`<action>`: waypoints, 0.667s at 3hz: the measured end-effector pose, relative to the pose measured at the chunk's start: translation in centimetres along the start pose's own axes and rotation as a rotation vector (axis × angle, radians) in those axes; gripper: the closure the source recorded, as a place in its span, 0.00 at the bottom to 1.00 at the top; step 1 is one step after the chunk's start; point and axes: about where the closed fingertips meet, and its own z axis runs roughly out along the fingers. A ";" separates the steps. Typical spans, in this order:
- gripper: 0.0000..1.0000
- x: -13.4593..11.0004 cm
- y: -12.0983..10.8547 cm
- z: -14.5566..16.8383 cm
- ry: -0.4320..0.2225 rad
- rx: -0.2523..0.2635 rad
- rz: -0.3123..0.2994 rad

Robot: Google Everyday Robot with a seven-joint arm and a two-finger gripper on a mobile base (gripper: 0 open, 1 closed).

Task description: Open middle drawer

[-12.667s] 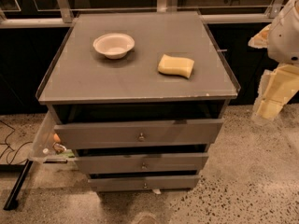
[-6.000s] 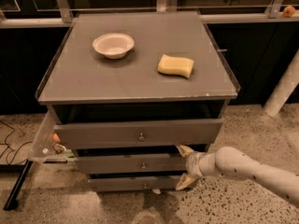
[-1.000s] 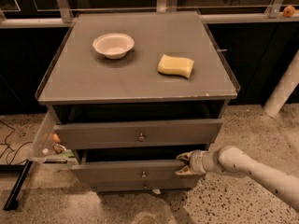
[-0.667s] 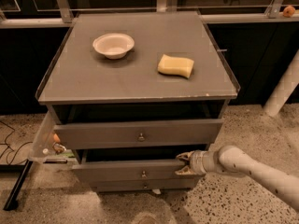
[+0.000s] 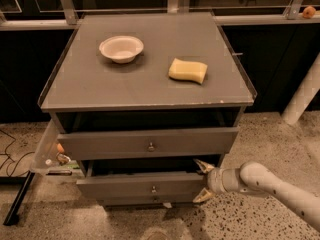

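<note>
Three drawers: the middle drawer (image 5: pixel 145 186) sits just under the taller top drawer front (image 5: pixel 150 143), with its small knob (image 5: pixel 153 189) at centre.
Gripper: the gripper (image 5: pixel 202 181) is at the drawer's right end, its arm coming in low from the right.
Jaws: apart, one tip above the front's top edge and one below its lower edge, with the right end between them. Whether they pinch it I cannot tell.
Axis: the front runs left to right, so the pull probably goes straight out toward the camera.
Change: six seconds ago the front stood only slightly open. Now it stands forward with a dark gap above, much as it did a second ago.
</note>
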 end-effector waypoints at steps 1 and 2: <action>0.26 1.0 3.4 -1.7 -0.007 -0.027 0.009; 0.49 0.4 3.1 -2.2 -0.007 -0.027 0.009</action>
